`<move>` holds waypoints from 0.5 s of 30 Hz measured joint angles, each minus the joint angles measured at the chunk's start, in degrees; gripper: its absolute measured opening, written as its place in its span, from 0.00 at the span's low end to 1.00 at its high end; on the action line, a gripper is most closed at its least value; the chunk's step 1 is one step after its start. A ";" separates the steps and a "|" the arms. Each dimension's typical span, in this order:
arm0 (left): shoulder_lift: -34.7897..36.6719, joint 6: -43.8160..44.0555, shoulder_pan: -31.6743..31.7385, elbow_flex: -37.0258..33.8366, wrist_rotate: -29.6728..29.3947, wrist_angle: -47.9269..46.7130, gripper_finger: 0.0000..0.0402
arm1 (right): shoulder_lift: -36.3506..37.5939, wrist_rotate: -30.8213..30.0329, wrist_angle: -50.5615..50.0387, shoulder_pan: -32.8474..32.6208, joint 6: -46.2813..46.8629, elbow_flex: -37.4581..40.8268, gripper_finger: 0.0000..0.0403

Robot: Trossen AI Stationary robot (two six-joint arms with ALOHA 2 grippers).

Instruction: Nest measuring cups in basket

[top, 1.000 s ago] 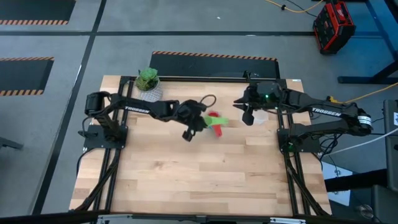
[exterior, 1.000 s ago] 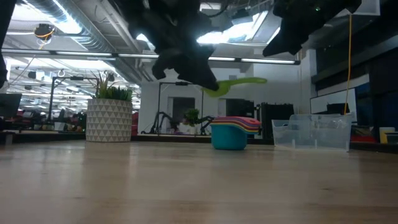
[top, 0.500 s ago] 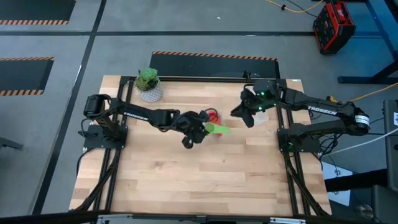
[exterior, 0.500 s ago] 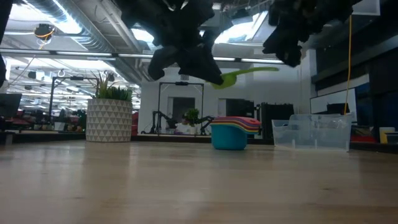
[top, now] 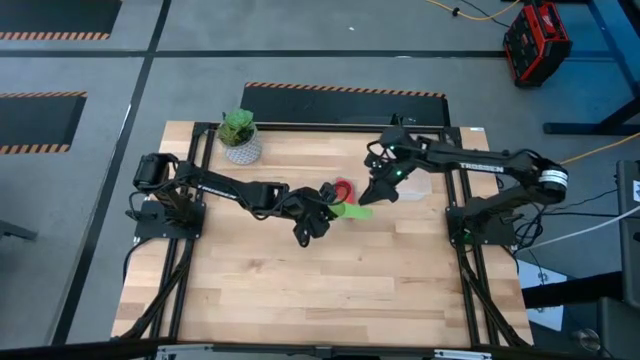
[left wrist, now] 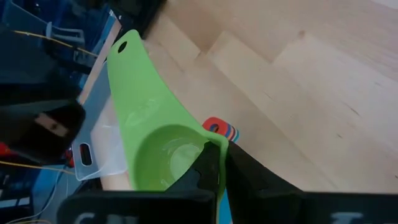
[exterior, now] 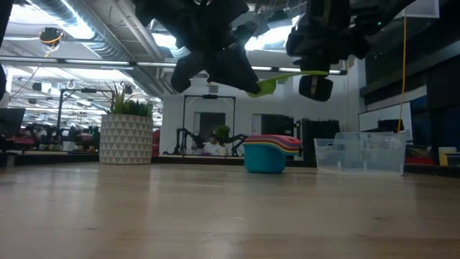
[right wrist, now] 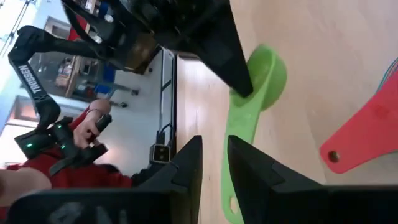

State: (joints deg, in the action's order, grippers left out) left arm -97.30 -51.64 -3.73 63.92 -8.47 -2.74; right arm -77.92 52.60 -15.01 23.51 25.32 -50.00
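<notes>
My left gripper (left wrist: 214, 163) is clenched on the rim of the green cup (left wrist: 163, 155), holding it in the air above the table (top: 300, 290). Its flat handle runs straight away from my left fingers toward my right gripper (right wrist: 212, 163), so the long axis lies along the line between my two grippers. My right fingers stand a little apart with the handle's end just between or beside them; I cannot tell whether they touch. The remaining cups (exterior: 269, 152) sit stacked below, the basket (exterior: 363, 152) beyond my right fingers.
</notes>
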 joint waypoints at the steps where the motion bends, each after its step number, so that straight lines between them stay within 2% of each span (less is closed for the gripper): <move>1: 0.00 0.00 -0.04 0.00 -0.04 -0.02 0.01 | -0.63 0.07 0.03 0.00 0.00 0.00 0.20; 15: -0.02 -0.02 -0.48 0.00 0.18 -0.20 0.01 | -3.07 1.60 -0.14 0.00 -3.28 0.00 0.20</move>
State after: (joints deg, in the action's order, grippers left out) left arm -97.32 -51.66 -4.21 63.92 -8.30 -2.94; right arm -80.99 54.19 -15.15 23.51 22.04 -50.00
